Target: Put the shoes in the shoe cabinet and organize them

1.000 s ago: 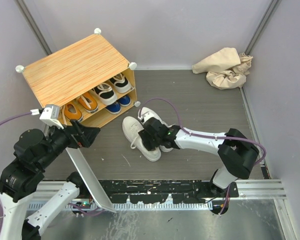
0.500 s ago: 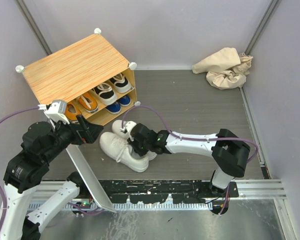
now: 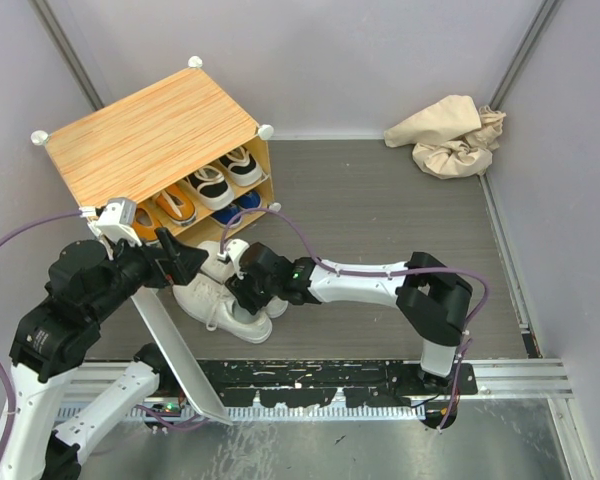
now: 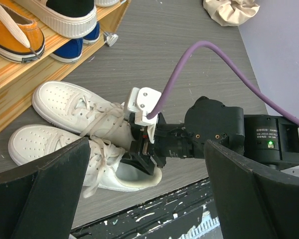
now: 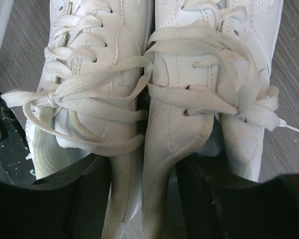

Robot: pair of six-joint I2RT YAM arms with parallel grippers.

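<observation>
Top external — grey floor [image 3: 380, 210], pale walls [image 3: 330, 60].

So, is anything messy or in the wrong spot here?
Two things. The white sneakers sit outside, right in front of the shoe cabinet, while the other shoes are on its shelves. And a crumpled beige cloth lies in the far right corner.

White sneakers [image 3: 212, 300] just before the shoe cabinet [image 3: 150, 135]
</observation>
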